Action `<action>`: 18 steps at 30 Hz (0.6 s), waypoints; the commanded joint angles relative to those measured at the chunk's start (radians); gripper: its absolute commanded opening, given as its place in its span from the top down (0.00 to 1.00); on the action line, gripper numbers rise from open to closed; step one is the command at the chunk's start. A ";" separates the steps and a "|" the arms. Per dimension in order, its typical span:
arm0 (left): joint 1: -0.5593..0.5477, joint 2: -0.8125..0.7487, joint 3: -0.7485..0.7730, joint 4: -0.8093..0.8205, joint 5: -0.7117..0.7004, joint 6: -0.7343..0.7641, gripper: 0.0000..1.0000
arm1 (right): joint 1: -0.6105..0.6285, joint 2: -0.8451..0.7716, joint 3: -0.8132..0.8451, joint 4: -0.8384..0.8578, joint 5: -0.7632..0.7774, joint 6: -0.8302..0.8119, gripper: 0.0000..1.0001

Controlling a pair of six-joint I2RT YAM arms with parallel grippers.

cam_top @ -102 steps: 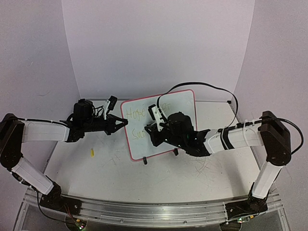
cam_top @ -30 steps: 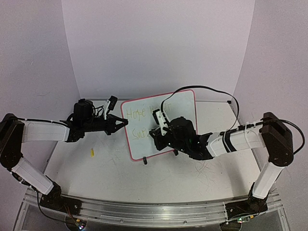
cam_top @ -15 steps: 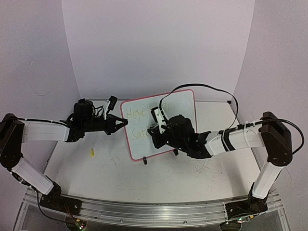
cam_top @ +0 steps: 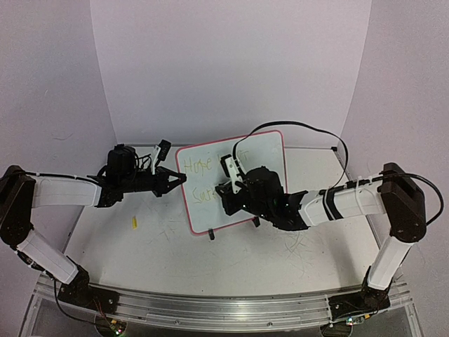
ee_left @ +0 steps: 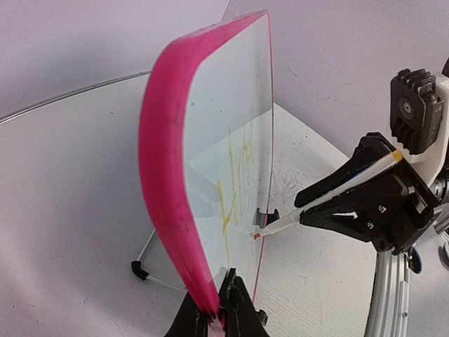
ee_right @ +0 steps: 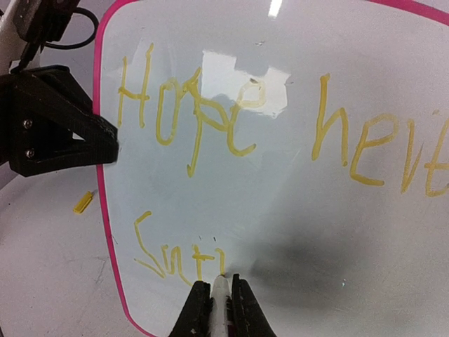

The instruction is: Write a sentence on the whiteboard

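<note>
The whiteboard [cam_top: 265, 151], pink-framed, stands tilted on the table. My left gripper [cam_top: 181, 179] is shut on its left edge, the pink frame [ee_left: 165, 175] pinched between the fingers [ee_left: 238, 309]. My right gripper [ee_right: 220, 291] is shut on a white marker [ee_right: 221, 305] whose tip touches the board. The sentence [ee_right: 182, 116] is yellow handwriting. Its top line reads "Hope hev..." and runs off the right wrist view. The second line [ee_right: 179, 256] has a few letters that end at the marker tip [ee_left: 257, 235]. In the top view my right gripper [cam_top: 224, 188] covers the board's middle.
A small yellow cap [cam_top: 133, 222] lies on the table left of the board. Two black clip feet [cam_top: 211, 236] and a thin wire stand [ee_left: 140, 270] hold the board up. Grey scratch marks [cam_top: 302, 246] cover the table. A black cable [cam_top: 309, 130] arcs over the right arm.
My right gripper with the marker has shifted slightly right along the board's second line. The left arm and the board have stayed still.
</note>
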 commanded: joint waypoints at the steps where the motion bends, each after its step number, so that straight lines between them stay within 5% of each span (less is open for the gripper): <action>1: 0.008 0.003 0.021 -0.045 -0.109 0.108 1.00 | -0.045 -0.052 0.007 0.042 0.092 -0.006 1.00; 9: 0.008 0.005 0.022 -0.045 -0.111 0.109 1.00 | -0.051 -0.263 -0.197 0.142 -0.100 -0.075 1.00; 18: 0.008 0.006 0.020 -0.046 -0.121 0.115 1.00 | -0.060 -0.239 -0.142 0.069 -0.114 -0.222 1.00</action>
